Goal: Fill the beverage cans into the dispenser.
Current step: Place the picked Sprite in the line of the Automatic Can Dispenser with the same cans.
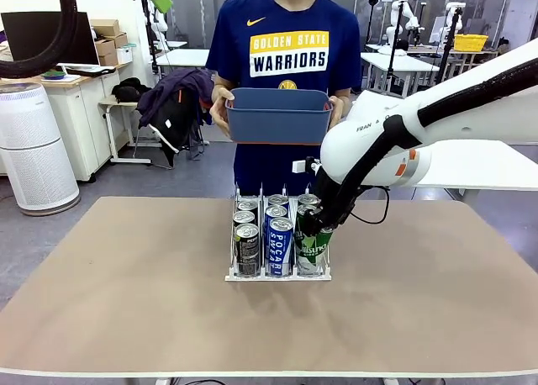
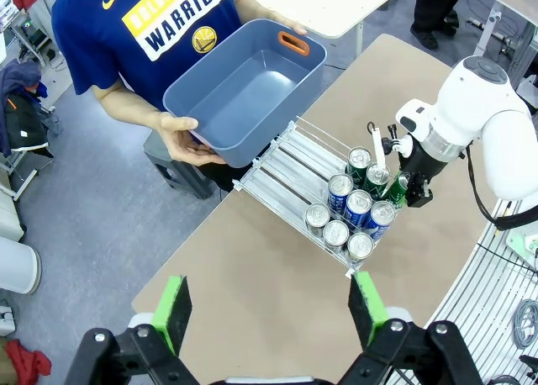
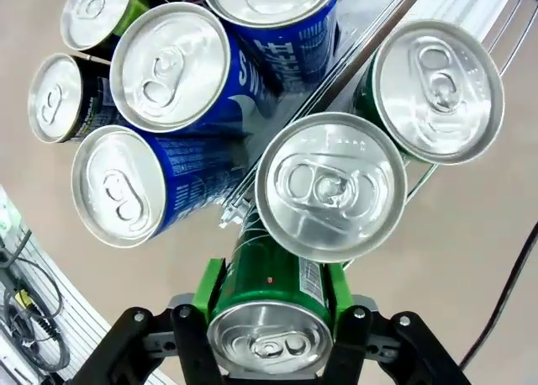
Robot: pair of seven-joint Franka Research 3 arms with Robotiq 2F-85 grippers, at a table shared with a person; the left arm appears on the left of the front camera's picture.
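The right gripper (image 3: 271, 318) is clamping its green pads on a slim green metal can with white script (image 3: 269, 305), setting it down at the front of the rightmost lane of the low clear three-lane rack (image 1: 277, 275) in the middle of the tan table (image 1: 126, 301). Judging from the pictures, this is the last placement: the can is in its lane, though still leaning, so what the next move calls for is letting the jaws part and lifting straight up, clear of the silver tops crowding beside it (a sideways pull could topple the neighbours).

In the front view the rack is holding three rows: black-and-green cans (image 1: 246, 249) in the left lane, blue-and-white lettered cans (image 1: 279, 245) in the middle, green ones on the right, all upright except the held can, and touching along each lane. The rack's far stretch, seen from the left wrist, is lying bare.

The left gripper (image 2: 273, 309) is hanging high above the table's near edge with its fingers spread wide, grasping nothing.

Across the table the person is holding a dark blue rectangular plastic bin (image 2: 252, 91) in both hands, and its inside is empty.
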